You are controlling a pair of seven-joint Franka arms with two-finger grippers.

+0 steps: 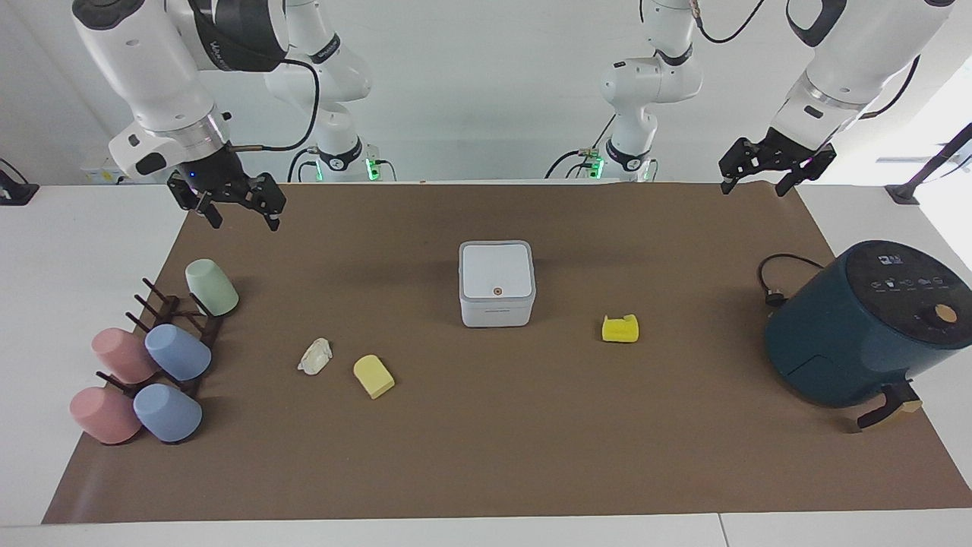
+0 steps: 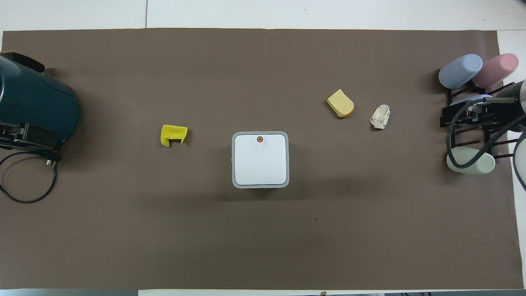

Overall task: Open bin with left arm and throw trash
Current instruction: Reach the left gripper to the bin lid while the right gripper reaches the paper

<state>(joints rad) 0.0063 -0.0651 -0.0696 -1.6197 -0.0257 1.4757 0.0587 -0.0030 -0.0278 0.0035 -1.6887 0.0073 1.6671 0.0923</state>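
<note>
The white bin point(image 1: 497, 282) point(image 2: 260, 160) stands mid-table with its lid shut; the orange button point(image 1: 497, 291) is on the lid's edge farther from the robots. A crumpled white paper wad point(image 1: 315, 355) point(image 2: 380, 116) and a pale yellow block point(image 1: 373, 376) point(image 2: 340, 103) lie toward the right arm's end, farther from the robots than the bin. A bright yellow notched sponge piece point(image 1: 620, 328) point(image 2: 173, 135) lies toward the left arm's end. My left gripper point(image 1: 753, 190) hangs open and empty over the mat near the air fryer. My right gripper point(image 1: 244, 224) hangs open and empty above the mat near the cups.
A dark teal air fryer point(image 1: 858, 327) point(image 2: 33, 105) with a black cable point(image 1: 774, 277) stands at the left arm's end. Several pastel cups on a dark rack point(image 1: 175, 353) point(image 2: 468, 123) stand at the right arm's end.
</note>
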